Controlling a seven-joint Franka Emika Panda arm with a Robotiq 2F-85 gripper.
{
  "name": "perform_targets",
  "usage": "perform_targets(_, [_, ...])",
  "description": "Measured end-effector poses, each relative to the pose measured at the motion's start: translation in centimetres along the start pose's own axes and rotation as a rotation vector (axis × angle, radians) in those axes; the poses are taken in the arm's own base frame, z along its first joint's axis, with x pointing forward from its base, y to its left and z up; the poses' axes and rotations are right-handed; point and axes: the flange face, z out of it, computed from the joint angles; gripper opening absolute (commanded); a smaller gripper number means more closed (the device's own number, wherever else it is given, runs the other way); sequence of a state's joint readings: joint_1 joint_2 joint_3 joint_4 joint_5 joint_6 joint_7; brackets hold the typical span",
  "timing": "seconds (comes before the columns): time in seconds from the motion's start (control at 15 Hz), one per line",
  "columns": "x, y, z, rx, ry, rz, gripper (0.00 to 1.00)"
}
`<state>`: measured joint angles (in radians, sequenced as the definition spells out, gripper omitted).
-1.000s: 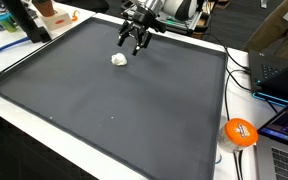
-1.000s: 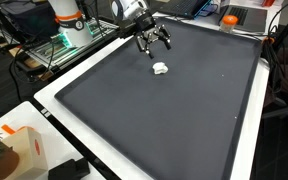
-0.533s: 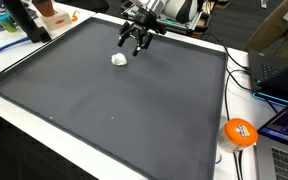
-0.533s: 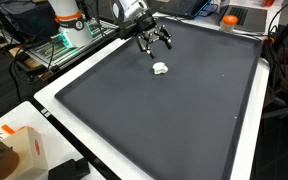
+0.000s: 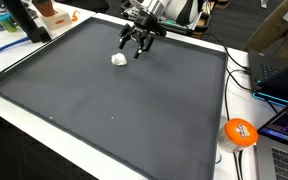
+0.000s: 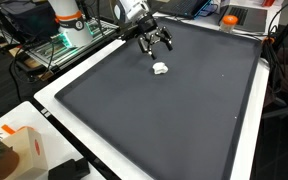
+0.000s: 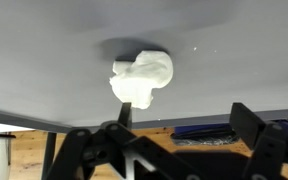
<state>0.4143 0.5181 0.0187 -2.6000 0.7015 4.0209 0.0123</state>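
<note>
The gripper [image 5: 134, 44] hangs above the far end of a dark grey mat [image 5: 114, 110], in the upper middle of the frame in both exterior views. Its jaws stand wide apart, point down toward the mat, and have nothing between them. The nearest object is a small white crumpled lump [image 5: 119, 59], which lies directly on the mat. In an exterior view the lump sits just below and left of the fingertips. In an exterior view from another side the lump [image 6: 160, 69] sits just below the gripper [image 6: 156, 43], near it but not touching. In the wrist view the lump [image 7: 142, 78] occupies the centre of the frame and casts a soft shadow on the mat [image 7: 44, 50]. There the gripper [image 7: 184, 118] enters from the bottom edge. One finger shows just below the lump and the other well to the lower right, and neither touches it. Whether the lump is paper or cloth cannot be determined. An orange round object [image 5: 240, 132] rests off the mat at the lower right of the frame, well apart from the gripper.
</note>
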Motion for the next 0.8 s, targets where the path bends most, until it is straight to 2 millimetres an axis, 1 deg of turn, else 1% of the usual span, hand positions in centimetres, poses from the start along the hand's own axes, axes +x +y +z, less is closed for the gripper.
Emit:
perform_targets(0.33, [0.0, -0.1, 0.2, -0.007, 0.001, -0.006, 1.00])
perform_targets(0.53, [0.4, 0.1, 0.0, -0.004, 0.000, 0.003, 1.00])
perform_targets(0.67, [1.4, 0.5, -0.7, 0.024, -0.011, 0.002, 1.00])
perform_targets(0.8, [2.8, 1.7, -1.6, 0.051, -0.050, 0.000, 1.00])
